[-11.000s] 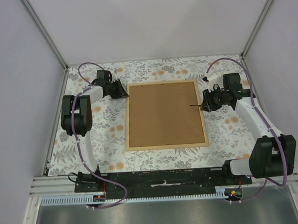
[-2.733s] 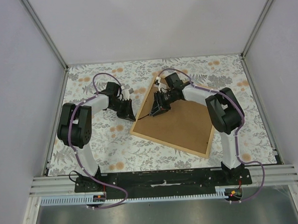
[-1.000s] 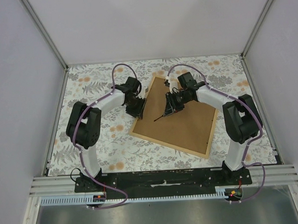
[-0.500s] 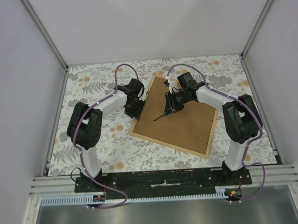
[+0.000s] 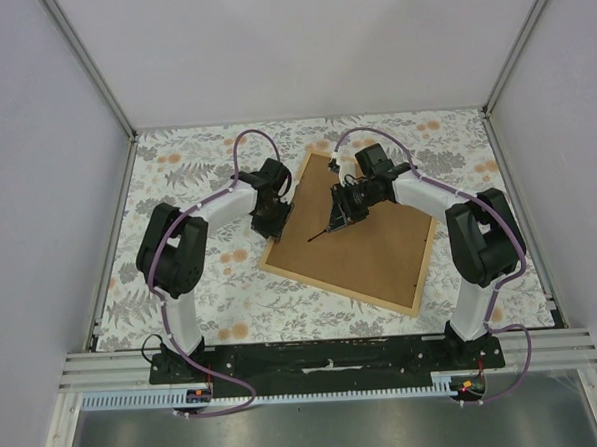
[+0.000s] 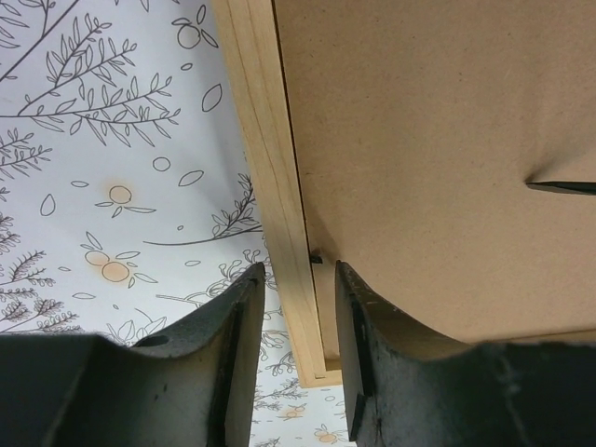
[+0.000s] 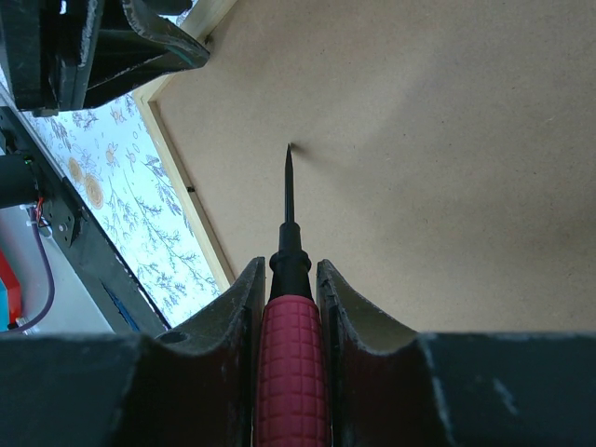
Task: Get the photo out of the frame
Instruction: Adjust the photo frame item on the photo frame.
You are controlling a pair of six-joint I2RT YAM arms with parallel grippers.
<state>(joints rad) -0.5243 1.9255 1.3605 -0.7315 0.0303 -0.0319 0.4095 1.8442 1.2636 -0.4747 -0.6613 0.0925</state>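
No photo to be seen. The frame lies back-up and askew on the floral cloth, and its brown backing board hides everything beneath. In the left wrist view the frame runs out of shot at the top and right. A small dark tab at the seam between strip and board is too small to make out.

The left arm, elbow folded, comes in at the frame's left edge. The left gripper has its jaws narrowly apart, straddling the frame's tan wooden strip with a sliver of gap on each side.

The right arm arches in over the frame's far corner. The right gripper is clamped on a red-handled tool, whose black point appears to touch the board on the frame's left half.
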